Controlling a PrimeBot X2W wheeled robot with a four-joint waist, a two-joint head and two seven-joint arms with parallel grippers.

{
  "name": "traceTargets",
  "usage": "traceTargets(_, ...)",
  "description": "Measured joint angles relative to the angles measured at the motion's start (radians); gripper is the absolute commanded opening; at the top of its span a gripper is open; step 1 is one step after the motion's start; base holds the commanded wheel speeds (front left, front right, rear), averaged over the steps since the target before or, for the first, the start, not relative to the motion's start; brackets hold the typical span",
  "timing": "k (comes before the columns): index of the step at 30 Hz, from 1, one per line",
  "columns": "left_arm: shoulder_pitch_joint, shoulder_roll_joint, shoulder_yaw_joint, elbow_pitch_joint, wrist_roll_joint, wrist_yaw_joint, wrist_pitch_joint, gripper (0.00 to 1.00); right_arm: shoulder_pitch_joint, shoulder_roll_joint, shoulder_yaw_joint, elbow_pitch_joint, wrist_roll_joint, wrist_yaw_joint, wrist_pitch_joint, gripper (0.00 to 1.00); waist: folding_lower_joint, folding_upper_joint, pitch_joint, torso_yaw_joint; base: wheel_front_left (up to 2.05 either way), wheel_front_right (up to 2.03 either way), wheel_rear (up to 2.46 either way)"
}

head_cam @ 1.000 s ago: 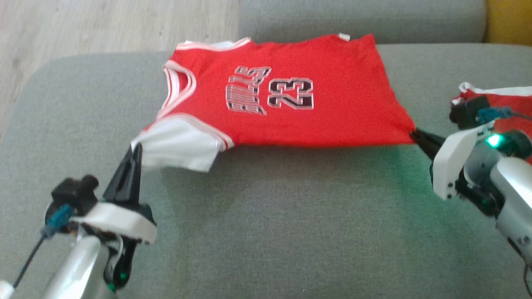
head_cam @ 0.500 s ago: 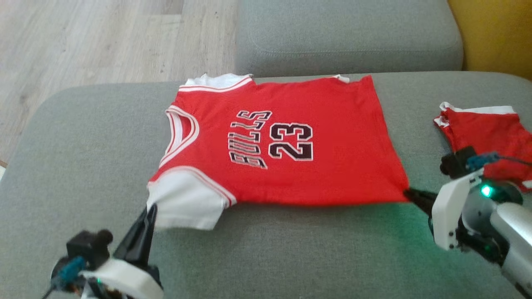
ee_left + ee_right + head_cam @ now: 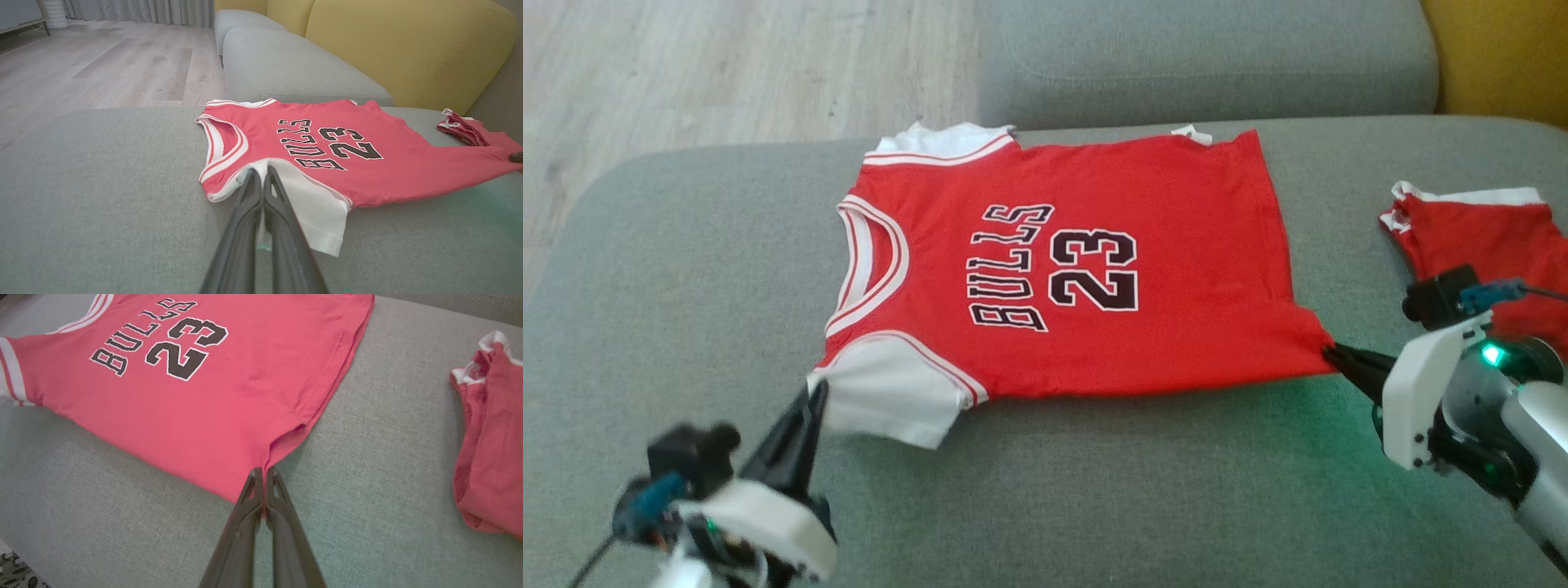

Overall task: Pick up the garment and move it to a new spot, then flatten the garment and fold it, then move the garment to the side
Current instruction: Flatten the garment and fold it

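The garment is a red jersey with white sleeves and "BULLS 23" in black, spread front-up on the grey sofa seat. My left gripper is shut on the near white sleeve; in the left wrist view the closed fingertips pinch the sleeve's edge on the garment. My right gripper is shut on the near hem corner, which is drawn into a point. In the right wrist view that gripper clamps the garment at the corner.
A second red piece with white trim lies bunched on the seat to the right, also in the right wrist view as the second red piece. Another grey cushion sits behind, a yellow backrest beyond, wooden floor to the left.
The jersey has settled flatter on the seat and sits nearer me, still stretched between both shut grippers. The head view has shifted too, showing more of the rear cushion.
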Motion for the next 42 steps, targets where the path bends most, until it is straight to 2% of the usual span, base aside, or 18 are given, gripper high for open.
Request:
traceTargets(5, -0.1, 0.013, 0.007, 0.033, 0.0, -0.002, 0.027, 0.0, -0.023, 0.034, -0.04, 0.006, -0.021, 0.0, 0.024, 0.0, 0.0, 0.0, 0.033, -0.009, 0.0, 0.0, 0.0)
traceTargets(12, -0.254, 0.023, -0.005, 0.121, 0.014, -0.031, 0.086, 0.0, -0.088, 0.085, -0.075, 0.038, -0.035, 0.0, 0.067, 0.0, 0.0, 0.0, 0.088, -0.02, 0.0, 0.0, 0.0)
traceTargets(23, -0.561, 0.023, -0.058, 0.375, 0.039, -0.116, 0.184, 0.0, -0.259, 0.157, -0.096, 0.149, -0.082, 0.0, 0.111, 0.0, 0.0001, 0.0, 0.192, -0.024, 0.0, 0.0, 0.0)
traceTargets(36, -0.791, -0.017, -0.134, 0.625, 0.073, -0.151, 0.199, 0.0, -0.384, 0.196, -0.074, 0.256, -0.108, 0.0, 0.108, 0.0, -0.0001, 0.0, 0.283, -0.031, 0.0, 0.0, 0.0)
traceTargets(37, -0.804, -0.023, -0.14, 0.642, 0.073, -0.152, 0.195, 0.23, -0.393, 0.199, -0.069, 0.264, -0.111, 0.0, 0.105, 0.0, 0.0, -0.0001, 0.289, -0.032, 0.0, 0.0, 0.0)
traceTargets(38, -0.818, -0.029, -0.146, 0.658, 0.074, -0.157, 0.187, 0.75, -0.402, 0.201, -0.064, 0.272, -0.117, 0.0, 0.091, 0.72, 0.0, -0.0001, 0.295, -0.033, 0.0, 0.0, 0.0)
traceTargets(39, -0.831, -0.036, -0.149, 0.672, 0.075, -0.159, 0.171, 1.0, -0.409, 0.202, -0.059, 0.277, -0.132, 0.0, 0.068, 1.0, 0.0, -0.0001, 0.3, -0.034, 0.0, 0.0, 0.0)
traceTargets(42, -0.874, -0.061, -0.144, 0.709, 0.084, -0.157, 0.086, 1.0, -0.432, 0.214, -0.055, 0.302, -0.148, 0.0, 0.014, 1.0, 0.0, -0.0001, 0.31, -0.033, 0.0, 0.0, 0.0)
